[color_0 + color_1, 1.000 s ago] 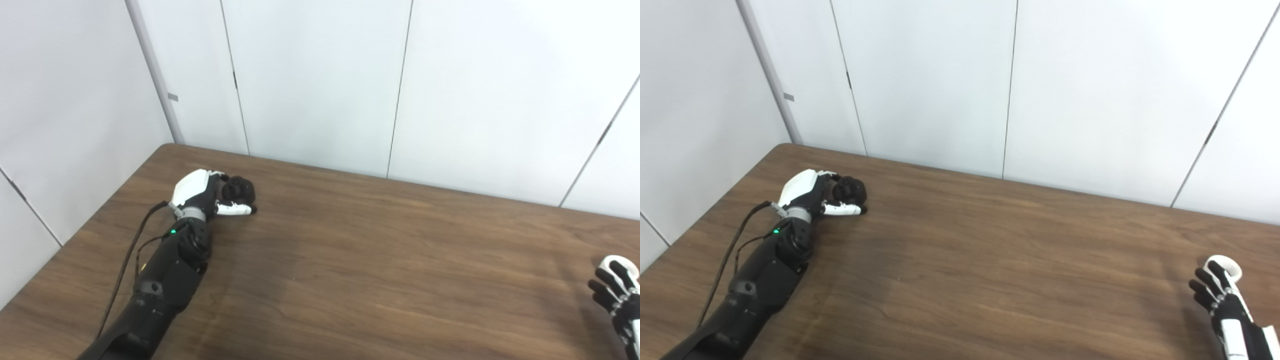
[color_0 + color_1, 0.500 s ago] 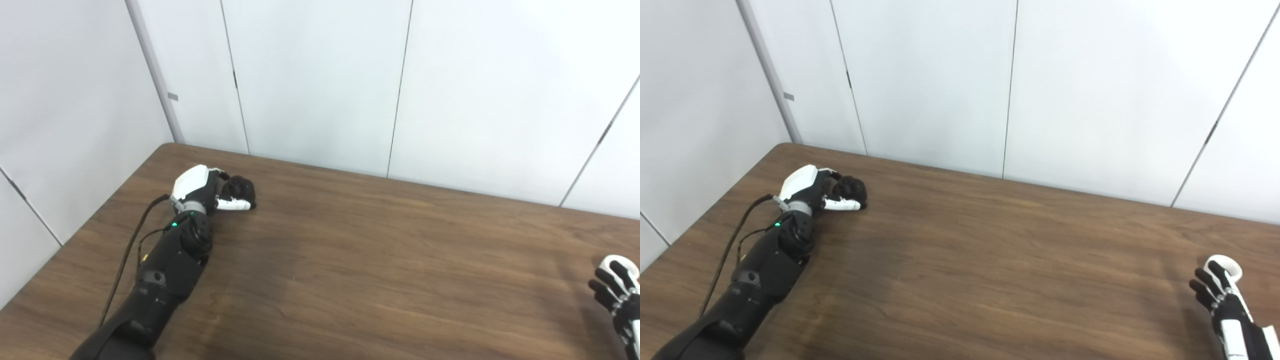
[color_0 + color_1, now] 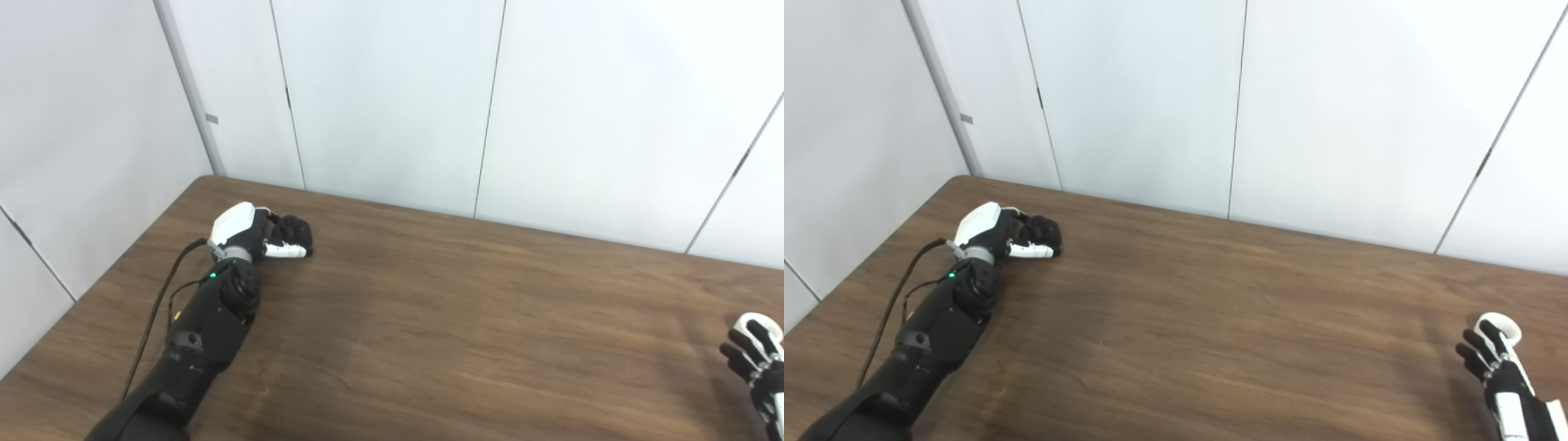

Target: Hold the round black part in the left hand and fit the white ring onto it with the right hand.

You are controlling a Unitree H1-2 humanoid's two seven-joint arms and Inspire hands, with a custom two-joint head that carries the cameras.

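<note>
My left hand is at the table's far left, its fingers and thumb closed around the round black part, which sticks out to the right of the palm. In the right eye view the same black part sits above the white thumb. My right hand enters at the lower right corner with its dark fingers curled toward the white ring. The ring sits just beyond the fingertips and is partly hidden by them. I cannot make out whether those fingers grip it.
The brown wooden table spans the view, with white wall panels close behind its far edge and along its left side. A black cable runs along my left forearm.
My left hand has risen slightly and drawn a little farther away, the black part staying in it. The right hand and the ring have barely shifted.
</note>
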